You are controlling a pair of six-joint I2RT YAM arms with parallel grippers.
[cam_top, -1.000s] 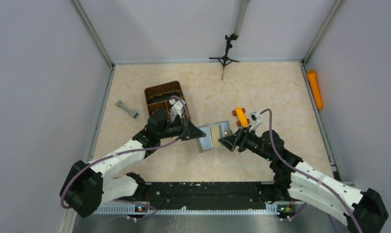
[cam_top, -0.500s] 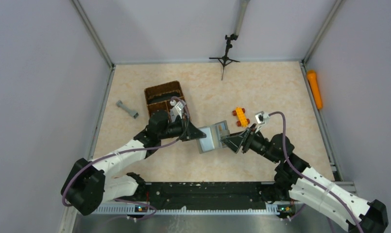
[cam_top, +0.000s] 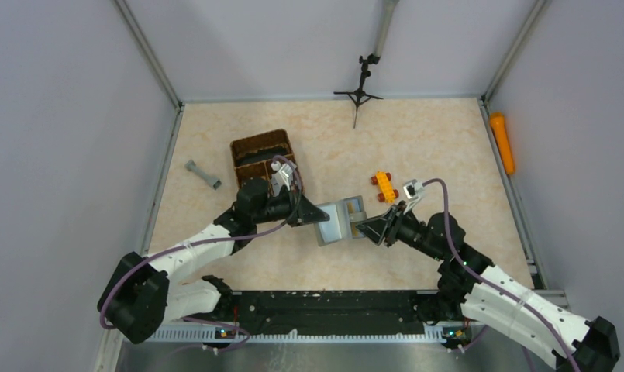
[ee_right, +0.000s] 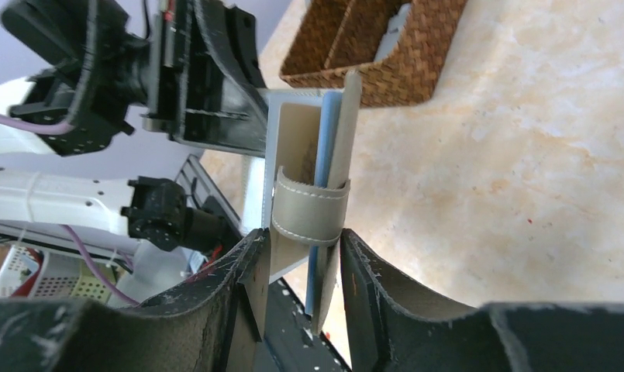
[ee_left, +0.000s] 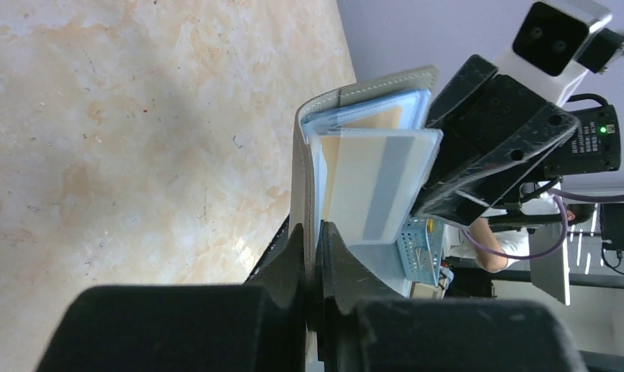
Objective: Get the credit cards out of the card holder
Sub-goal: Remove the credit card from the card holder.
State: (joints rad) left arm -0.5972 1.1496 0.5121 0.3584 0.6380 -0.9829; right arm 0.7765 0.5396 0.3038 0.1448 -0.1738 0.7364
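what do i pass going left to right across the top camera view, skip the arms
grey dumbbell-shaped piece → wicker basket → card holder → orange toy brick → orange cylinder at the right wall

- Pale marbled table (cam_top: 417,132).
- Brown wicker basket (cam_top: 258,139), toward the far-left corner.
- Grey dumbbell-shaped piece (cam_top: 203,174), near the left edge.
- Orange wheeled toy brick (cam_top: 384,187), right of centre.
- Black tripod (cam_top: 359,94), at the far edge.
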